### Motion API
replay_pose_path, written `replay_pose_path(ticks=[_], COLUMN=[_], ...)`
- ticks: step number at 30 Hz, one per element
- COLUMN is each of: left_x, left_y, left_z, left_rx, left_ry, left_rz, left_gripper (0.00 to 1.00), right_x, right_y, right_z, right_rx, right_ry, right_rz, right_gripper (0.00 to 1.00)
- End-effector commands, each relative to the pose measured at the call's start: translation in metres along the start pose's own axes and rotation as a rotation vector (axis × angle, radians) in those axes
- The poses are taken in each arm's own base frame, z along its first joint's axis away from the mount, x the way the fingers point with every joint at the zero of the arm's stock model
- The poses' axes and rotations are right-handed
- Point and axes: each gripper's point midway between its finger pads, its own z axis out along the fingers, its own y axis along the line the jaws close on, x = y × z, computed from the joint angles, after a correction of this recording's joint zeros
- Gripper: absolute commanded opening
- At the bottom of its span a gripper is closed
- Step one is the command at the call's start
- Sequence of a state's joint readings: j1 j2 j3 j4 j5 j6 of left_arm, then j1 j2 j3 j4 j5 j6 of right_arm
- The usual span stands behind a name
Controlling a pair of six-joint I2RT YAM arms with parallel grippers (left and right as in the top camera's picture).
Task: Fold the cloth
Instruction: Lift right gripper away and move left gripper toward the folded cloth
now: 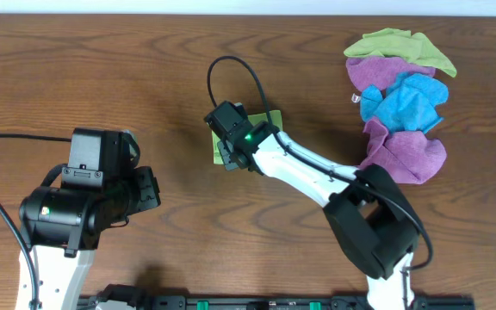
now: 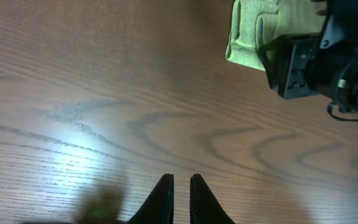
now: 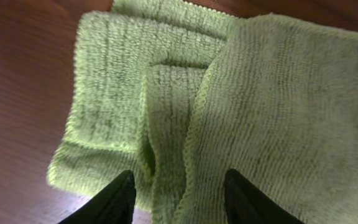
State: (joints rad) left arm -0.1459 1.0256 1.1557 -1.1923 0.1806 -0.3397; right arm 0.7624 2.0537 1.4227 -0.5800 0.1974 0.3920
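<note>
The cloth [image 1: 270,118] lies folded small near the middle of the table [image 1: 102,69], one flap overlapping its top layer. The right gripper [image 3: 180,194] hangs just over it, jaws apart. The left gripper [image 2: 180,198] hovers toward the table's left edge, jaws together on nothing. A heap of purple, blue and green cloths [image 1: 399,103] sits near the far right corner

The cloth [image 1: 274,117] lies on the table [image 1: 102,69], left of other cloths [image 1: 400,108].
</note>
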Motion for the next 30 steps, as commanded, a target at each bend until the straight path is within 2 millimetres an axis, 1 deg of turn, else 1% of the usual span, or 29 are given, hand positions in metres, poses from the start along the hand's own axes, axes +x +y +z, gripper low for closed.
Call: replay_pose_path(ticks=[1, 6, 9, 10, 11, 12, 13, 19, 23, 26, 30], left_x=[-0.001, -0.001, -0.001, -0.001, -0.001, -0.001, -0.001, -0.001, -0.001, -0.001, -0.002], left_y=[-0.001, -0.001, -0.001, -0.001, -0.001, -0.001, -0.001, -0.001, -0.001, -0.001, -0.001], left_z=[-0.001, -0.001, -0.001, -0.001, -0.001, -0.001, -0.001, -0.001, -0.001, -0.001, -0.001], left_rx=[0.006, 0.005, 0.005, 0.005, 0.005, 0.005, 0.005, 0.005, 0.005, 0.005, 0.007], left_ry=[-0.002, -0.002, -0.002, -0.002, -0.002, -0.002, -0.002, -0.002, -0.002, -0.003, -0.007], left_rz=[0.002, 0.002, 0.002, 0.002, 0.002, 0.002, 0.002, 0.002, 0.002, 0.003, 0.003], left_gripper=[0.11, 0.11, 0.11, 0.11, 0.11, 0.11, 0.11, 0.11, 0.11, 0.11, 0.11], right_x=[-0.005, -0.006, -0.003, -0.003, -0.002, -0.002, -0.002, -0.007, -0.025, -0.042, -0.049], right_y=[-0.004, -0.005, -0.005, -0.005, -0.005, -0.006, -0.006, -0.006, -0.003, 0.007, 0.029], right_z=[0.004, 0.007, 0.011, 0.012, 0.013, 0.014, 0.014, 0.010, -0.008, -0.026, -0.036], right_rx=[0.024, 0.033, 0.038, 0.039, 0.043, 0.044, 0.045, 0.048, 0.037, 0.003, -0.072], right_ry=[-0.018, -0.024, -0.013, -0.012, -0.009, -0.008, -0.008, -0.018, -0.042, -0.063, -0.075], right_rz=[-0.007, -0.007, -0.010, -0.010, -0.011, -0.010, -0.010, -0.006, 0.028, 0.031, 0.019], right_gripper=[0.44, 0.43, 0.30, 0.28, 0.14, 0.05, 0.02, 0.01, 0.01, 0.01, 0.02])
